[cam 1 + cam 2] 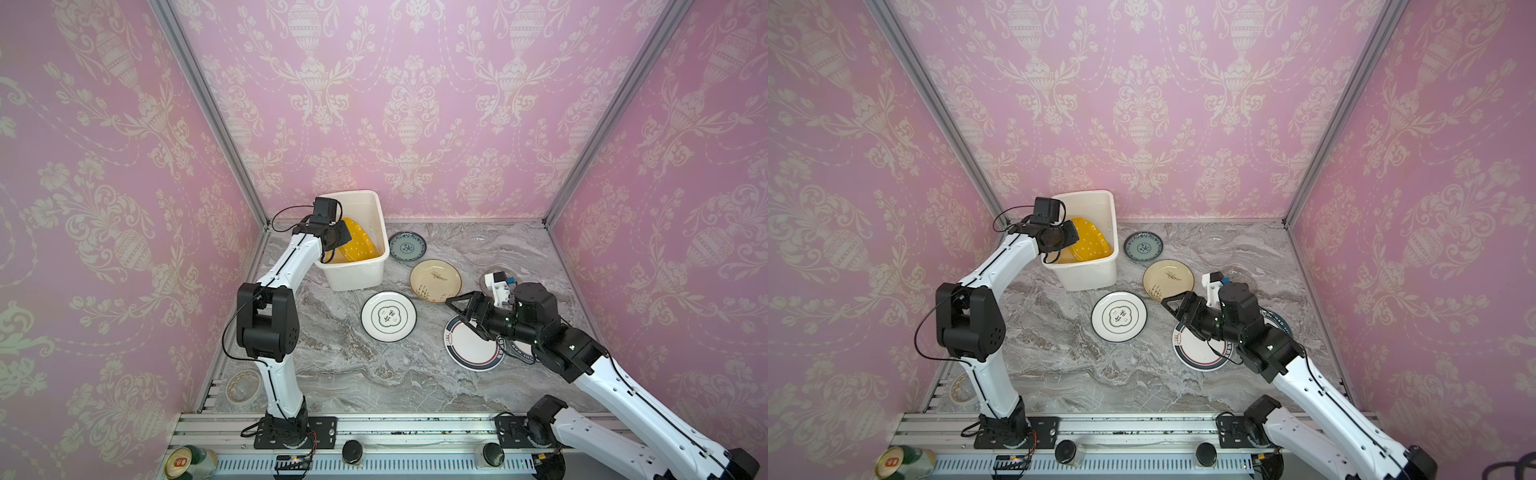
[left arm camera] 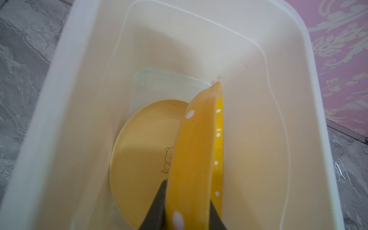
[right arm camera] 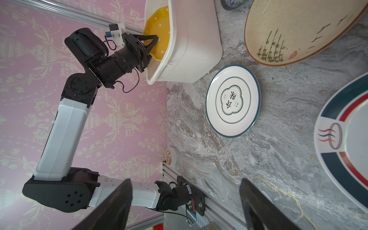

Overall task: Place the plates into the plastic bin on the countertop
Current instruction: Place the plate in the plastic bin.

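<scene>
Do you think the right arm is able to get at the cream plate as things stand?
Probably yes: the right hand is open and empty, right beside the cream plate, with nothing between them.

We see three walls (image 1: pixel 415 83) papered in pink with a cream pattern of urns and flowers, joined at the corners by aluminium posts (image 1: pixel 209 112); the light is soft and even.

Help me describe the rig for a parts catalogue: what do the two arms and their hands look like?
The left arm and right arm have white shell links between bulky black joints, with thin black cables running outside. The left hand and right hand have black triangular open-frame fingers. A white camera bracket sits at each wrist.
</scene>
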Available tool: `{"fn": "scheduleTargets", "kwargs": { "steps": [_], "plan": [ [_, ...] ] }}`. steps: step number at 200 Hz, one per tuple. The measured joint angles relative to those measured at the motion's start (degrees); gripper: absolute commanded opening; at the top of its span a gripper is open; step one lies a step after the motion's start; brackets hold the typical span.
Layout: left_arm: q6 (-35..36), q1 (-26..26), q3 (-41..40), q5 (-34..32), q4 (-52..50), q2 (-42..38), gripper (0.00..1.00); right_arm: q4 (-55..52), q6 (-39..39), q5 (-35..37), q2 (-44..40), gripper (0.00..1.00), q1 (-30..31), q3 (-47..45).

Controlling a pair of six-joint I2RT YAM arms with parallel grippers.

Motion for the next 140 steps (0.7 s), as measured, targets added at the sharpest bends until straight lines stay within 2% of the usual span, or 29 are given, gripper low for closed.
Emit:
{"fn": "scheduleTargets", "kwargs": {
  "steps": [93,121,140],
  "plan": [
    [1.0,0.0,0.4,0.6,-0.9,3.3,0.00,0.0,-0.2,-1.5,1.7,0.85,-2.3,0.0],
    [1.2,0.0,0.8,0.7,-1.0,3.8,0.17,-0.3,-0.2,-1.8,2.2,0.85,-2.8,0.3],
    [1.4,0.0,0.9,0.7,-1.1,3.8,0.20,-0.4,-0.2,-2.0,2.3,0.85,-2.9,0.8]
  ]
}}
